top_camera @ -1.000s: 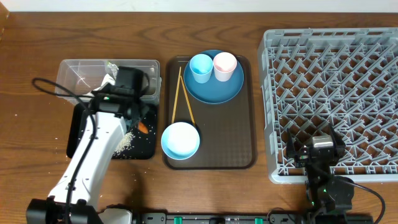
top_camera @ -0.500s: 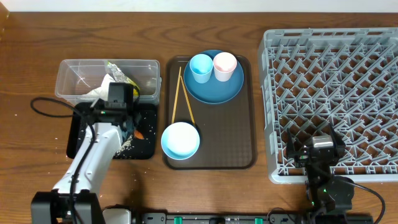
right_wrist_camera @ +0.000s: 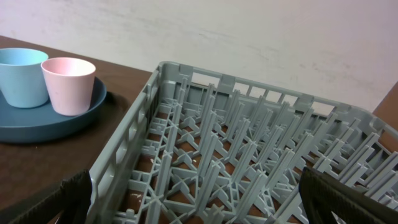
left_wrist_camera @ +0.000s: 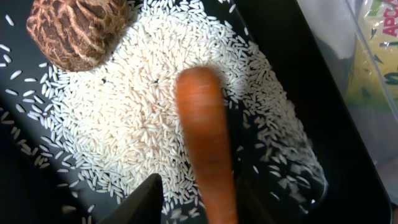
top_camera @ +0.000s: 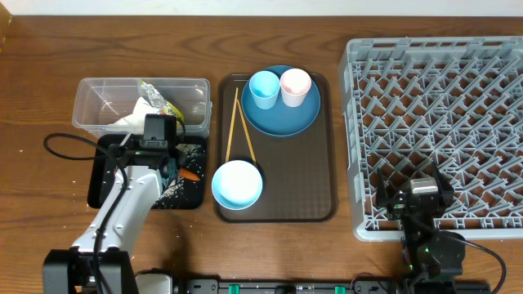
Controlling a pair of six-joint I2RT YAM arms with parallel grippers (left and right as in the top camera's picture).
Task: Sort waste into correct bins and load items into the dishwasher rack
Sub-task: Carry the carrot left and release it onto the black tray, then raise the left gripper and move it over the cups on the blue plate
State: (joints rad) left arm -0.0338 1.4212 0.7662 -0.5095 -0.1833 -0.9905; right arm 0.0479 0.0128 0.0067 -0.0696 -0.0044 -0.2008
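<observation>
- The left gripper (left_wrist_camera: pixel 199 202) is hanging low over the black tray (top_camera: pixel 100 184), which is sitting toward the worktop's left front. Its jaws are standing partly apart and aren't clamping anything.
- The carrot (left_wrist_camera: pixel 205 143) is coming out blurry in the wrist view, right between the two fingers (left_wrist_camera: pixel 143 199). There's a clear gap on one side, and I honestly can't tell if it's touching the other finger.
- The rice (left_wrist_camera: pixel 137 118) is lying in a loose heap on the tray floor under the carrot. The brown lumpy piece (left_wrist_camera: pixel 78 31) is sitting at the heap's edge, apart from the carrot.
- The clear tub (top_camera: pixel 90 102) is sitting just behind the black tray, with the white napkin (top_camera: pixel 131 118) and snack wrapper (top_camera: pixel 163 102) lying inside it.
- The brown serving tray (top_camera: pixel 302 180) is sitting mid-worktop.
- The blue plate (top_camera: pixel 282 122) is lying at that tray's back end, carrying the light-blue cup (top_camera: pixel 264 88) and pink cup (top_camera: pixel 295 86) side by side.
- The bowl (top_camera: pixel 237 184) is sitting in the serving tray's front-left corner, and the chopsticks (top_camera: pixel 237 126) are lying along its left edge.
- The rack (top_camera: pixel 433 98) is filling the worktop's right side.
- The right gripper (right_wrist_camera: pixel 199 199) is sitting at the rack's front edge with its jaws spread wide.
</observation>
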